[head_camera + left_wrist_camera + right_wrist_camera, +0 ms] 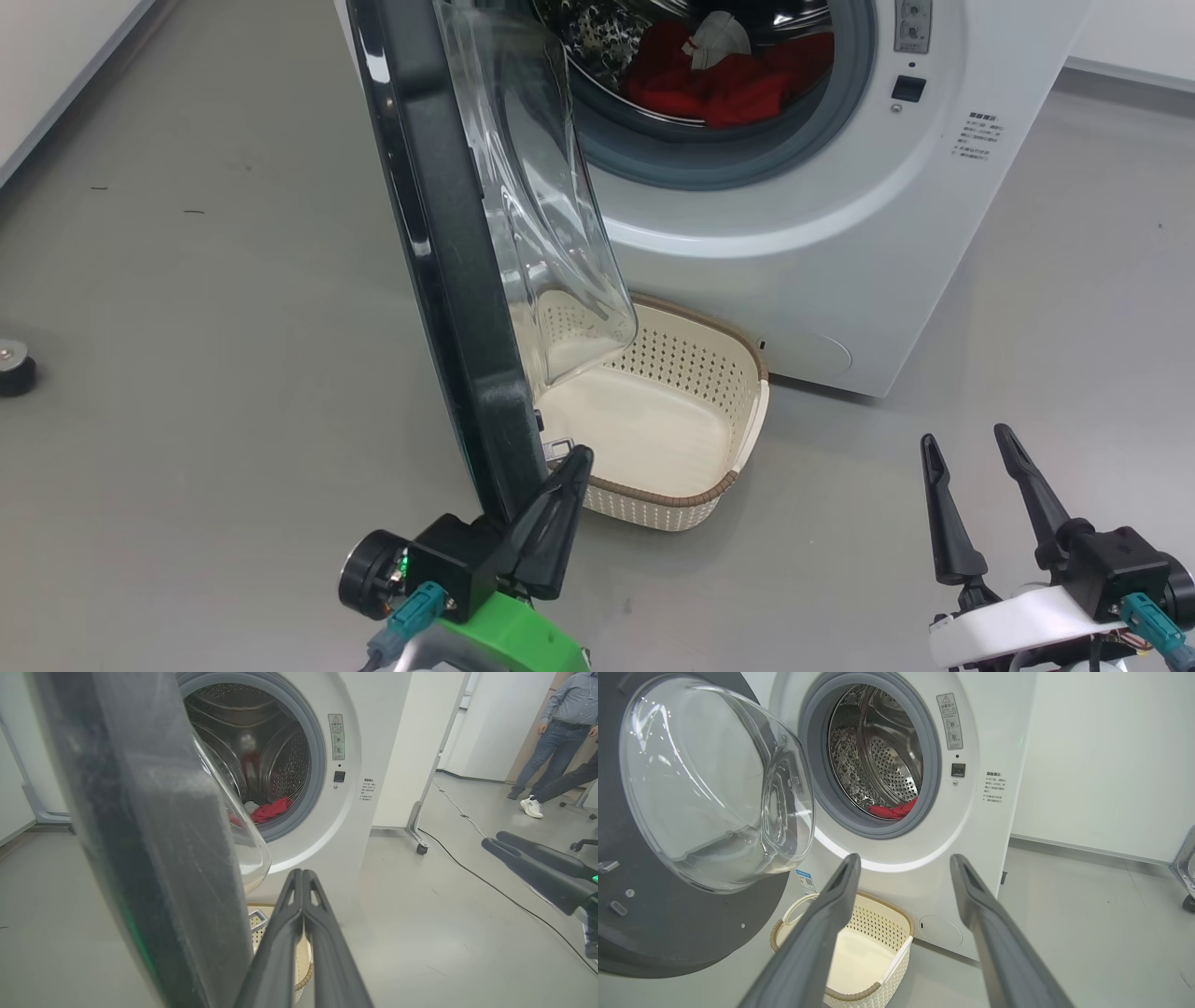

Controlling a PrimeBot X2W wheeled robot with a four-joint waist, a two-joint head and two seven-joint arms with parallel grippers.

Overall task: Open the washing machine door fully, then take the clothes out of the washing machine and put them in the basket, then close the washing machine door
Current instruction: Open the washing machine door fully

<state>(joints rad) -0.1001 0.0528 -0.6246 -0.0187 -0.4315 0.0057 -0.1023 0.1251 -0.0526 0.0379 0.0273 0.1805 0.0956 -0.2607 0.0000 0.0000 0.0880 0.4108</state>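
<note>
The washing machine [840, 233] is seen standing at the far side of the grey floor [187, 373], and the washing machine door [439, 233] is swung out on its left hinge towards the near side, so that in the head view its black rim is met almost edge-on and its clear glass bowl bulges to the right. The round opening is left uncovered, ringed by the grey gasket [747, 159]. The clothes [728, 84] are found inside the steel drum [878, 756], heaped at its bottom: red fabric with a piece of white cloth on top. The basket [653, 509] is set on the floor just in front of the machine, below the opening and to the right of the door, with its far left corner seen through the glass bowl. A blue label [805, 882] is seen low on the machine's front, just above the basket. The left gripper [577, 457] is held at the lower edge of the door, just beside the inner side of the rim; its fingers are pressed together with nothing between them, and whether the rim is touched cannot be told. The right gripper [964, 435] is held well to the right over bare floor, apart from the basket and the machine; its fingers are spread wide and nothing is held. In the left wrist view a person [556, 728] is seen standing far off to the right, and a dark cable [490, 886] is laid across the floor.
</note>
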